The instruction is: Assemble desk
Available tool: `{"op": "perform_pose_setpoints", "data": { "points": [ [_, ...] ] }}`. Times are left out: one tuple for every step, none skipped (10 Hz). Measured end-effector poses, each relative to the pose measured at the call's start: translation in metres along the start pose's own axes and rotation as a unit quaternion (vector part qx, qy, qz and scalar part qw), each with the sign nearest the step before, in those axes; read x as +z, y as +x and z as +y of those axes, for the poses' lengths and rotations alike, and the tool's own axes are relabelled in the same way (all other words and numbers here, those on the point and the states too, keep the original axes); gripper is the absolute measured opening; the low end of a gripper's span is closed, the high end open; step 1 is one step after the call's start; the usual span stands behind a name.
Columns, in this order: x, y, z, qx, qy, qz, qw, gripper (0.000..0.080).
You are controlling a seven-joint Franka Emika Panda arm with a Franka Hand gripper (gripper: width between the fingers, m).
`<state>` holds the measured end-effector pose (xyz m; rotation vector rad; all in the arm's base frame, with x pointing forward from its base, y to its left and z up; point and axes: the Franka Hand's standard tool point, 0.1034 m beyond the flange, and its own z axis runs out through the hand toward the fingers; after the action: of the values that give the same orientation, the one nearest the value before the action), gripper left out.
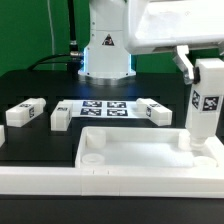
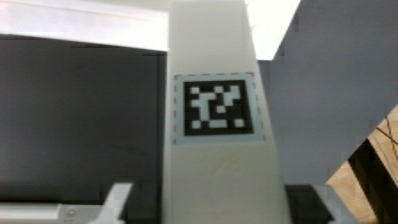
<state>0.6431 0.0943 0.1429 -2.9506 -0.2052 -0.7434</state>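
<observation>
A black tabletop [image 1: 40,85] fills most of the exterior view, with the white base of the robot arm [image 1: 105,45] standing at its far edge. In the foreground lies the white desk tray [image 1: 140,152], a shallow rectangle with a raised rim and a round socket [image 1: 92,155] showing in its corner towards the exterior view's left. A long white border bar [image 1: 30,180] runs along the near edge, in front of the tray.

Behind the tray, the marker board [image 1: 105,107] lies flat on the tabletop. Three loose legs lie on their sides around it: two [image 1: 25,113] [image 1: 60,116] towards the exterior view's left, one [image 1: 155,111] just to the board's other side.

A fourth, the upright leg [image 1: 206,95], is held vertical over the tray's near corner on the exterior view's right. Its lower end hangs in the air above the tray. It carries a black-and-white square tag [image 2: 215,108].

In the wrist view, the two grey fingers [image 2: 302,200] pinch this upright leg from either side.
</observation>
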Motion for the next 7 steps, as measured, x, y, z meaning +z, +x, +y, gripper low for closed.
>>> {"op": "perform_pose_setpoints", "data": {
  "points": [
    [0.0087, -0.0034, -0.0047, -0.004, 0.001, 0.004, 1.000, 0.0290],
    [0.0117, -0.0040, -0.0051, -0.005, 0.001, 0.004, 1.000, 0.0290],
    [0.0114, -0.0033, -0.0037, -0.004, -0.001, 0.013, 1.000, 0.0290],
    [0.0117, -0.0039, -0.0040, -0.004, -0.001, 0.012, 1.000, 0.0290],
    [0.0112, -0.0033, -0.0038, -0.004, -0.002, 0.015, 1.000, 0.0290],
    [0.0104, -0.0045, -0.0034, -0.004, -0.004, 0.024, 1.000, 0.0290],
    [0.0109, -0.0058, -0.0034, -0.004, -0.004, 0.022, 1.000, 0.0290]
  ]
}}
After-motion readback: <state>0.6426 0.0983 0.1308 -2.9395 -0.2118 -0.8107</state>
